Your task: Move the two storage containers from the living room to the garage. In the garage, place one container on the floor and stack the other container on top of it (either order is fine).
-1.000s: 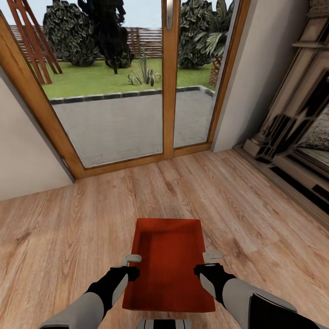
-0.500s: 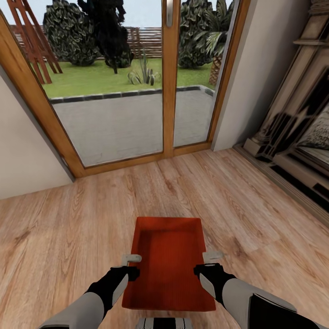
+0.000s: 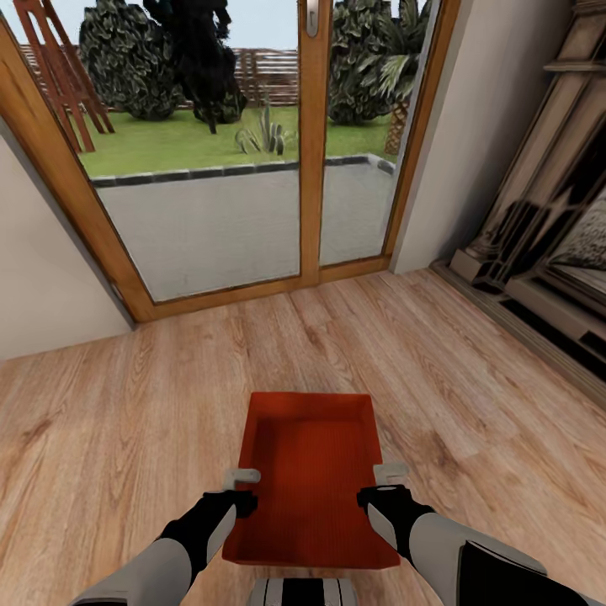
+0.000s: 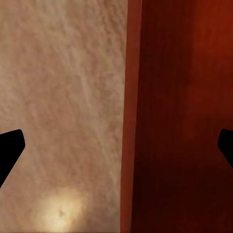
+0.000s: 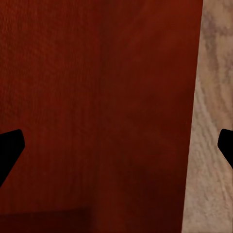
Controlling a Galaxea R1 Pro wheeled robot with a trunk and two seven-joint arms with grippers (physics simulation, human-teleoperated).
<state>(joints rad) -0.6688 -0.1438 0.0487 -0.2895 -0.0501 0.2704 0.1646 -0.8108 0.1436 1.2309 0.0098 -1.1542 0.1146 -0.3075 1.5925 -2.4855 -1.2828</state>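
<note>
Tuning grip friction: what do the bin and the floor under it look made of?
Storage container: likely plastic, matte orange-red, with fine ribbing on its inner faces and no sharp highlights. Floor: light wood planks, with visible grain, knots and seams; a soft glare spot in the left wrist view suggests a satin finish.

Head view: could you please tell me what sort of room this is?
Probably a living room: light wood plank floor, wood-framed glass garden doors, and a carved fireplace surround.
</note>
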